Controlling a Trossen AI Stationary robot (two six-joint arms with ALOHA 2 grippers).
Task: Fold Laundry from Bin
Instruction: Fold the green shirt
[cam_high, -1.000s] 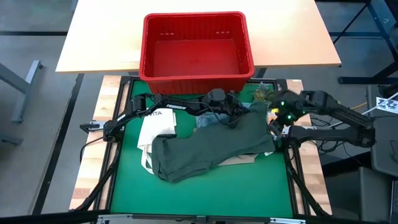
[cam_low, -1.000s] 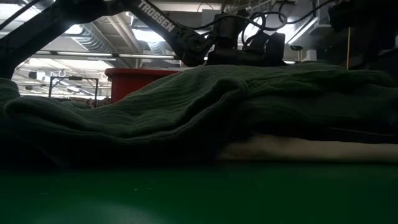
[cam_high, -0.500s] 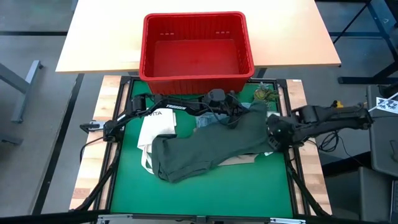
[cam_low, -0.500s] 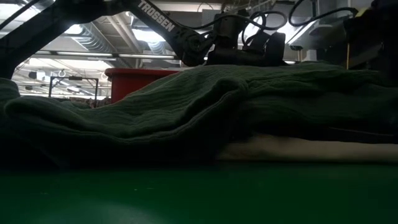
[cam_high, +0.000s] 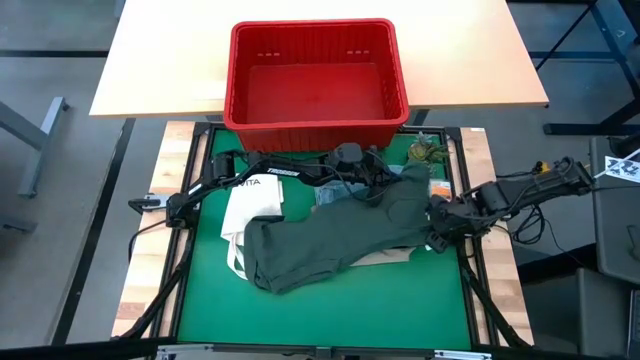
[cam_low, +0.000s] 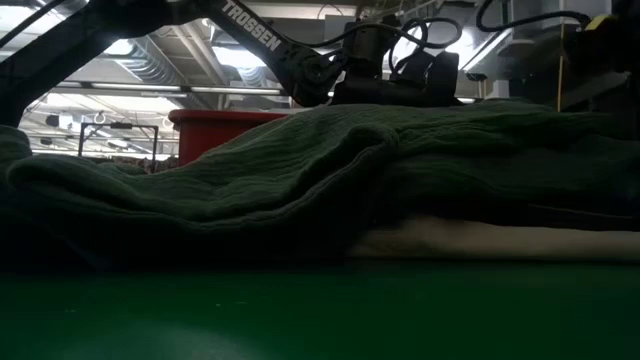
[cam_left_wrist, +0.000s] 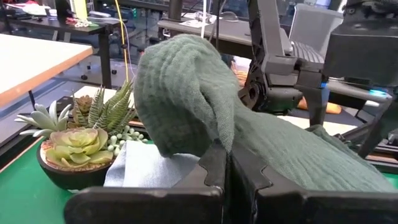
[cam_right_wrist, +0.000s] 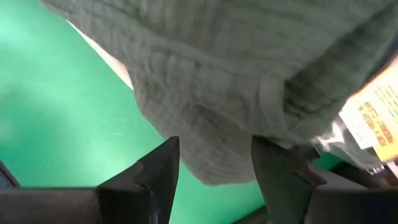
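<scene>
Two arms are at work over the green mat (cam_high: 300, 310), both at the same dark olive-green garment (cam_high: 330, 235). That garment lies spread across the middle of the mat, running from the white tote bag (cam_high: 250, 205) on the left side to the mat's right edge, and it covers most of a beige piece (cam_low: 500, 240) that shows beneath its near edge in the low view. The left gripper (cam_left_wrist: 225, 165) reaches across from the left side to the garment's far edge, just in front of the bin (cam_high: 318, 82); its fingers are pressed together on a raised fold of the green cloth, which stands up in a peak in the left wrist view. A pale blue piece (cam_left_wrist: 149, 171) lies under that fold, beside a small pot of succulents (cam_left_wrist: 78, 149) at the mat's far right corner. The right gripper (cam_right_wrist: 214, 162) sits low at the garment's right-hand edge, its fingers spread apart with the cloth's hem hanging between and above them; no grip on the cloth can be confirmed. A yellow printed card (cam_right_wrist: 376, 118) lies just beside that hem. The red bin stands on the pale tabletop (cam_high: 160, 60) beyond the mat, its interior showing no garments.
</scene>
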